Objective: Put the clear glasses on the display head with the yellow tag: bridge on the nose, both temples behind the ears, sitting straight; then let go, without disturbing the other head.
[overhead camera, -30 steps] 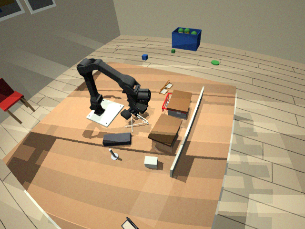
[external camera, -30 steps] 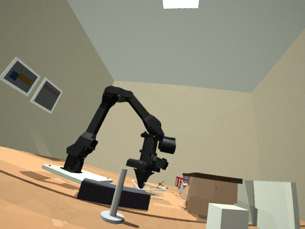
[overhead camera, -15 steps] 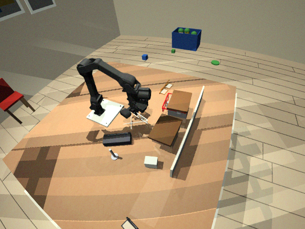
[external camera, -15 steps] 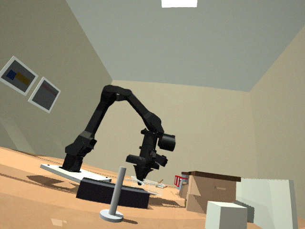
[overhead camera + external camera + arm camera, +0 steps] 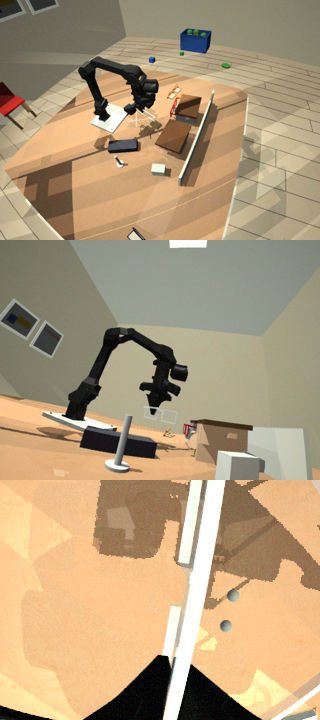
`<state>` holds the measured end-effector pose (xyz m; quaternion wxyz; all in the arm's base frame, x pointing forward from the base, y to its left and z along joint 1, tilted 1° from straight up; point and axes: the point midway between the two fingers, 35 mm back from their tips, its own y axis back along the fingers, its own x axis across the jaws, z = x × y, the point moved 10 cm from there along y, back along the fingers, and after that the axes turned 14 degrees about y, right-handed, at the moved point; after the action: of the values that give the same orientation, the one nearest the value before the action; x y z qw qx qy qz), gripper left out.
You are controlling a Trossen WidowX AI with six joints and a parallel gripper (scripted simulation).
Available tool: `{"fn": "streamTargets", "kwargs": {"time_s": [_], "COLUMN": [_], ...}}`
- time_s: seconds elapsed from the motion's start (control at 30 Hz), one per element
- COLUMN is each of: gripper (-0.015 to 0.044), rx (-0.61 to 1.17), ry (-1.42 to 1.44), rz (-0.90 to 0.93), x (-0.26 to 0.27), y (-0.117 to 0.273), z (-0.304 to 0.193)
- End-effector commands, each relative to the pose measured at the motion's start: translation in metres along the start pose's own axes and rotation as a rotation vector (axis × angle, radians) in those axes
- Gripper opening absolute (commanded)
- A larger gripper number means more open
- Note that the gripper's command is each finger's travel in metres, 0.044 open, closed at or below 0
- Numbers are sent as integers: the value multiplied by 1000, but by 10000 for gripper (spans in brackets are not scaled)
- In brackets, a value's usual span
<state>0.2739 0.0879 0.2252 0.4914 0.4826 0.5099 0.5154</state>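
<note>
The clear glasses (image 5: pixel 142 120) (image 5: pixel 169 413) (image 5: pixel 200 580) hang above the table, white-edged, with lenses upright and temples spread. My gripper (image 5: pixel 153 412) (image 5: pixel 168 666) is shut on their front frame, at one lens side of the bridge in the exterior view; its fingertips are hidden in the top view. A tan head (image 5: pixel 192 442) shows partly beside the nearer brown-topped box (image 5: pixel 174 134) (image 5: pixel 222 438), with a small yellow tag (image 5: pixel 194 452) low at its front. The glasses are apart from it. The other head, under the farther brown top (image 5: pixel 188 105), is mostly hidden; red glasses (image 5: pixel 171 112) are there.
A pale upright panel (image 5: pixel 196 140) (image 5: pixel 279 446) stands behind both boxes. A dark case (image 5: pixel 123 145) (image 5: pixel 139 445), a grey post (image 5: pixel 117 160) (image 5: pixel 123 440) and a white block (image 5: pixel 158 169) (image 5: pixel 244 467) stand nearer. Orange glasses (image 5: pixel 172 90) lie beyond the boxes' left side.
</note>
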Motion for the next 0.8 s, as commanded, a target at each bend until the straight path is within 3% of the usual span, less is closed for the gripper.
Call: {"fn": "streamTargets", "kwargs": {"time_s": [0.0, 0.3, 0.77], "gripper": [0, 0, 0], "rx": [-19, -19, -19], "ry": [-4, 32, 284], "rz": [-1, -2, -10], "x": [0, -7, -71], "y": [21, 23, 24], "z": [-1, 3, 20]}}
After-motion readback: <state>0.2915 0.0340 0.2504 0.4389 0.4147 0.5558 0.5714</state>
